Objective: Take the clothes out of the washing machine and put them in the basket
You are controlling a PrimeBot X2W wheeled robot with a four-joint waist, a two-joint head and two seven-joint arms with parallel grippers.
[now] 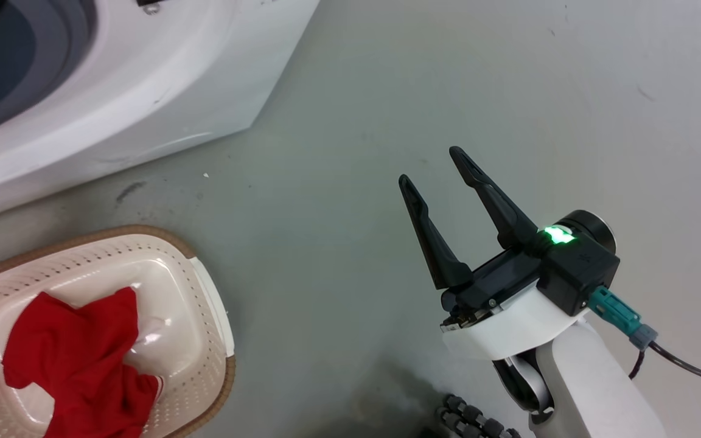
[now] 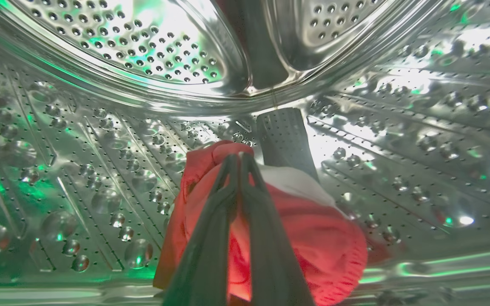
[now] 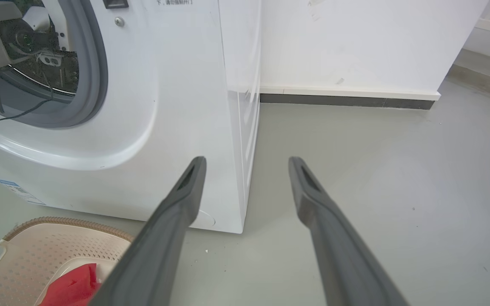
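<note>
Inside the perforated steel drum (image 2: 143,51) of the washing machine (image 1: 143,91), my left gripper (image 2: 240,157) is shut, its two fingers pressed together on a bunched red garment (image 2: 321,238) with a white patch. Another red garment (image 1: 76,353) lies in the cream basket (image 1: 143,230) on the floor in front of the machine. My right gripper (image 1: 429,165) hangs open and holds nothing, over bare floor to the right of the basket. In the right wrist view, the right gripper (image 3: 247,161) points at the machine's front corner (image 3: 164,127), with the basket (image 3: 49,246) at the lower left.
A grey paddle (image 2: 285,140) rises from the drum wall just behind the garment. My left arm and a cable (image 3: 36,38) reach through the grey door seal (image 3: 96,76). A white wall with a dark skirting (image 3: 347,102) stands to the right of the machine, beyond grey floor (image 1: 356,91).
</note>
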